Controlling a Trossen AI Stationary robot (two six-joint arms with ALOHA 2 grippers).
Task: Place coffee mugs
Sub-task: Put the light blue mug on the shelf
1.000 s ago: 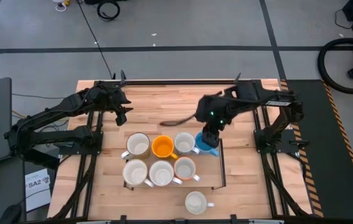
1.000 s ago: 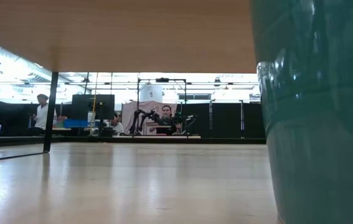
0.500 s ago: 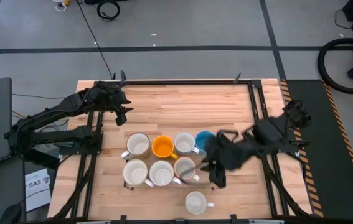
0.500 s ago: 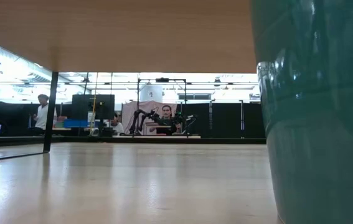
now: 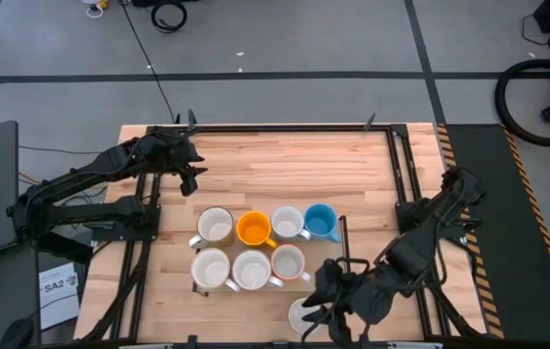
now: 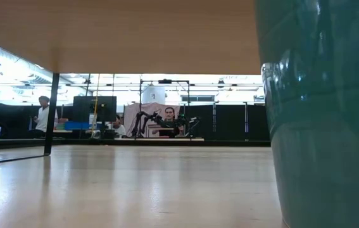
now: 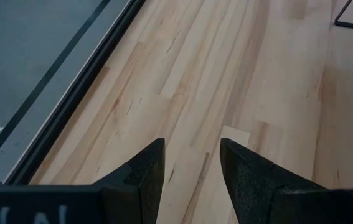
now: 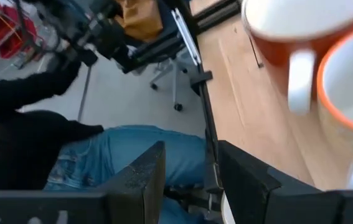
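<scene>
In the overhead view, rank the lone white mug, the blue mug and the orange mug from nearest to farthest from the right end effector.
1. Lone white mug: at the table's near edge, right beside the right end effector.
2. Blue mug: right end of the back row.
3. Orange mug: back row, second from the left.

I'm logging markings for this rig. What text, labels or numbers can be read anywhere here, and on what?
"SA2": on the white sheet lying off the table's left front corner, high view; its smaller print is too small to read.
Poster in the room, low view: too blurred to read.
Mugs: no lettering seen.
</scene>
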